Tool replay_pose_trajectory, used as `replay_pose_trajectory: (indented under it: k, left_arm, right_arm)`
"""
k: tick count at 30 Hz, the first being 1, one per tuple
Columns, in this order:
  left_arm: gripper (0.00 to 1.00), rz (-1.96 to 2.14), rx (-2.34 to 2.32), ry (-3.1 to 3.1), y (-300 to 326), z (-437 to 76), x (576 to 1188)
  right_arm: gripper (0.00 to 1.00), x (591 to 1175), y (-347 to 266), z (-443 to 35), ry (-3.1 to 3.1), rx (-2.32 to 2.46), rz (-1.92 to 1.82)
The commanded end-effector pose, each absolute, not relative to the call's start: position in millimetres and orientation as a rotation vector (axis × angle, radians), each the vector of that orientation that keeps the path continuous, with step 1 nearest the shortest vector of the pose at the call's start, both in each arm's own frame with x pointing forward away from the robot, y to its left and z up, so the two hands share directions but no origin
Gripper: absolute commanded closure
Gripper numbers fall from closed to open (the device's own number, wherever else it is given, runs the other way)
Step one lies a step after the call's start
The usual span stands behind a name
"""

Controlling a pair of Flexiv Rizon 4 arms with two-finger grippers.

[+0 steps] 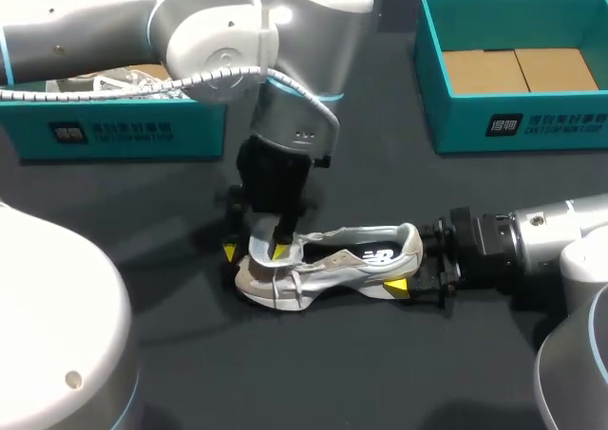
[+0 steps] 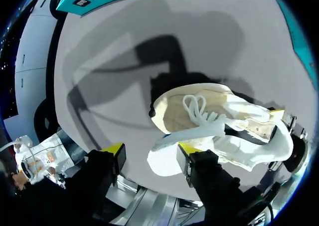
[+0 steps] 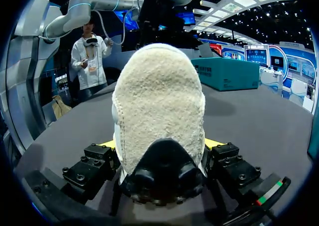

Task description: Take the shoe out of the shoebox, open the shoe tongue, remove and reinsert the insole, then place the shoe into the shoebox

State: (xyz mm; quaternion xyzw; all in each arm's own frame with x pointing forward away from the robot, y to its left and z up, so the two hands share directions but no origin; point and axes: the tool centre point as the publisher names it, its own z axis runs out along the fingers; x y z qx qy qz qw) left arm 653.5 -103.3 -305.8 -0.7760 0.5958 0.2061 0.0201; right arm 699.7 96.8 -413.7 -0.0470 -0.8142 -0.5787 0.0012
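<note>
A white and grey shoe [image 1: 328, 264] sits upright on the dark table, toe to the left. My left gripper [image 1: 255, 252] points down over its toe end and stands open. In the left wrist view the white tongue [image 2: 162, 160] sticks out between the spread fingers of my left gripper [image 2: 149, 150], close to one finger [image 2: 187, 150], with the laces [image 2: 197, 106] ahead. My right gripper [image 1: 413, 259] comes in low from the right. In the right wrist view my right gripper [image 3: 159, 145] has both fingers against the sides of the shoe's heel [image 3: 159, 101].
A teal shoebox [image 1: 513, 126] with a bare cardboard floor stands at the back right. A second teal box [image 1: 114, 131] at the back left holds something white with laces. My left arm's big joint hangs over the table's middle back.
</note>
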Motion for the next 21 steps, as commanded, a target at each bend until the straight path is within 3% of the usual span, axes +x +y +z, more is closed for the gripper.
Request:
replay_pose_trajectory:
  k: [1,13,17,21]
  left_arm:
    - [0.35,0.482,-2.354,1.941,-107.3,-271.1,662.6]
    - [0.39,0.148,-1.651,2.692,-180.5,-229.3,687.3]
    - [0.51,0.13,-1.361,2.918,-200.6,-223.1,687.6]
    - [0.47,0.114,-1.115,3.087,-210.3,-216.8,687.9]
  right_arm:
    - [1.0,701.9,100.7,-416.8,-2.56,-0.15,-1.81]
    - [1.0,701.9,100.7,-416.8,-2.56,-0.15,-1.81]
    - [1.0,701.9,100.7,-416.8,-2.56,-0.15,-1.81]
    - [1.0,701.9,100.7,-416.8,-2.56,-0.15,-1.81]
